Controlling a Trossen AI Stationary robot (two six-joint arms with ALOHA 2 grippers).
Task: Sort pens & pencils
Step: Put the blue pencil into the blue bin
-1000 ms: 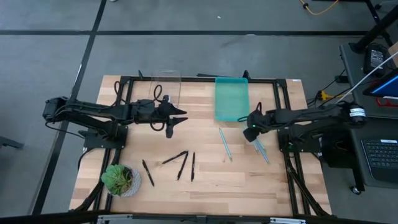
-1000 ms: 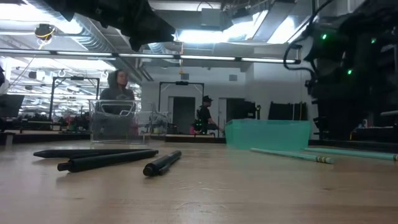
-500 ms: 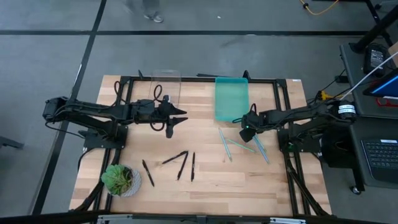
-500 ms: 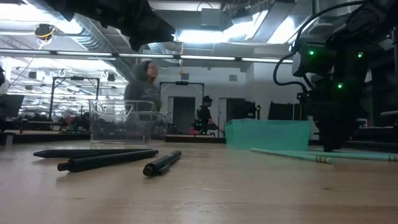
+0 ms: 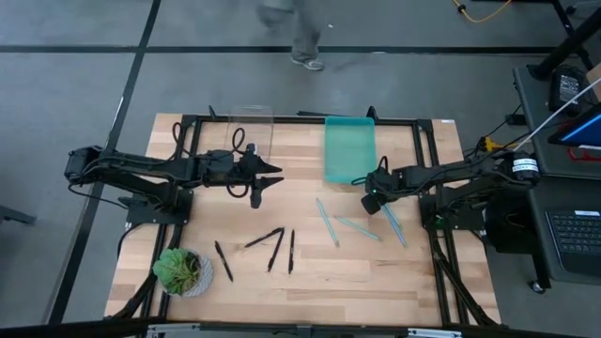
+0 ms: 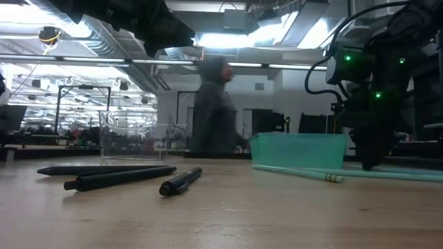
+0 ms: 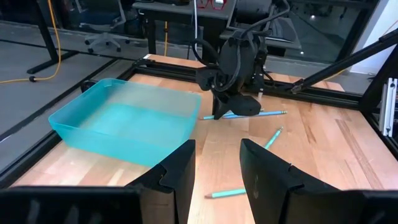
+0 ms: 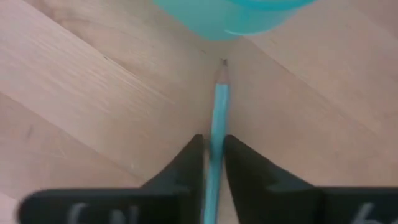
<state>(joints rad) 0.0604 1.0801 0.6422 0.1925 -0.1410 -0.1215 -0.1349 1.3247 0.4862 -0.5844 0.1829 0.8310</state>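
A person (image 6: 213, 104) crossing the room beyond the table is just a blur, and from above only the legs show. The clear box (image 5: 250, 130) beside the teal bin (image 5: 349, 148) is hard to pick out against the wood from above; the low view shows it better. The black sticks (image 5: 272, 248) are the pens; the light blue sticks (image 5: 357, 227) are pencils.

Now the right gripper (image 5: 371, 200): it's down at table level, just off the near corner of the teal bin, and its wrist camera shows the fingers (image 8: 186, 163) nearly closed around one light blue pencil (image 8: 217, 130), pinching its shaft, sharpened tip pointing at the bin's wall. The other light blue sticks lie loose on the wood near that gripper, on the side away from the bin.

The left gripper (image 5: 257, 187) hangs above the table off to the side of the teal bin, in front of the clear box, fingers parted with a modest gap, holding nothing. Four black sticks lie well apart from the bin, toward the potted plant (image 5: 180, 270).
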